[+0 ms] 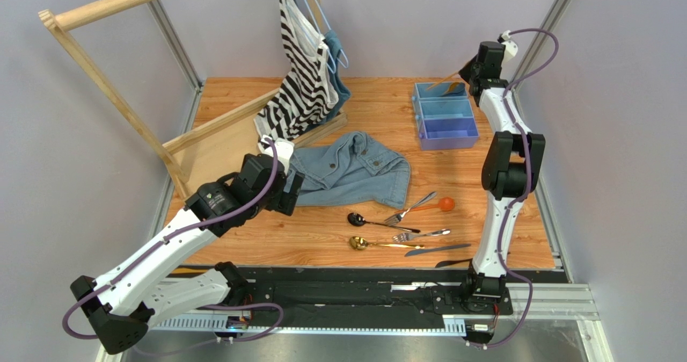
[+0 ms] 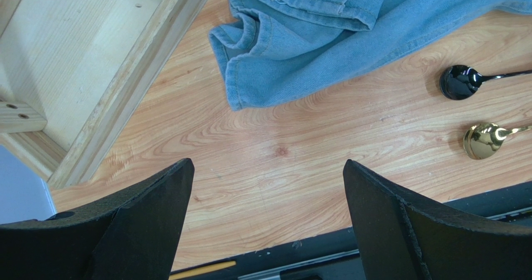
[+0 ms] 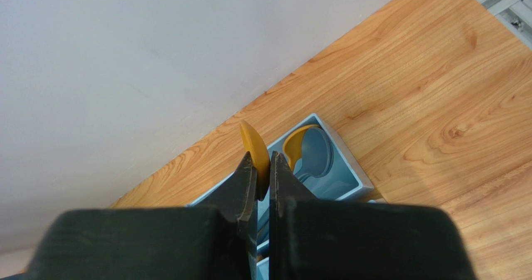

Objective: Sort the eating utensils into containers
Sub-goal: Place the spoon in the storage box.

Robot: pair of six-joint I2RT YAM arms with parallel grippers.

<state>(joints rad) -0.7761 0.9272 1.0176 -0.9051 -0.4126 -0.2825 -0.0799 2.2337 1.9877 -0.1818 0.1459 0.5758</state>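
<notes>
The light blue three-compartment tray (image 1: pixel 444 117) stands at the back right. My right gripper (image 1: pixel 471 75) hangs over its far end, shut on a yellow spoon (image 3: pixel 255 148). In the right wrist view (image 3: pixel 262 159) the tray (image 3: pixel 351 170) below holds another yellow spoon (image 3: pixel 296 143) and a blue spoon (image 3: pixel 316 156). On the table lie an orange spoon (image 1: pixel 440 205), silver forks (image 1: pixel 410 209) (image 1: pixel 423 235), a black spoon (image 1: pixel 360 219), a gold spoon (image 1: pixel 360 243) and dark knives (image 1: pixel 436 250). My left gripper (image 1: pixel 290 191) is open and empty, left of the black spoon (image 2: pixel 459 82) and gold spoon (image 2: pixel 483 140).
A blue denim shirt (image 1: pixel 355 169) lies crumpled mid-table, right beside my left gripper. A wooden rack (image 1: pixel 121 96) with a striped top (image 1: pixel 302 72) on hangers fills the back left. The table's black front rail (image 1: pixel 363 275) runs close to the knives.
</notes>
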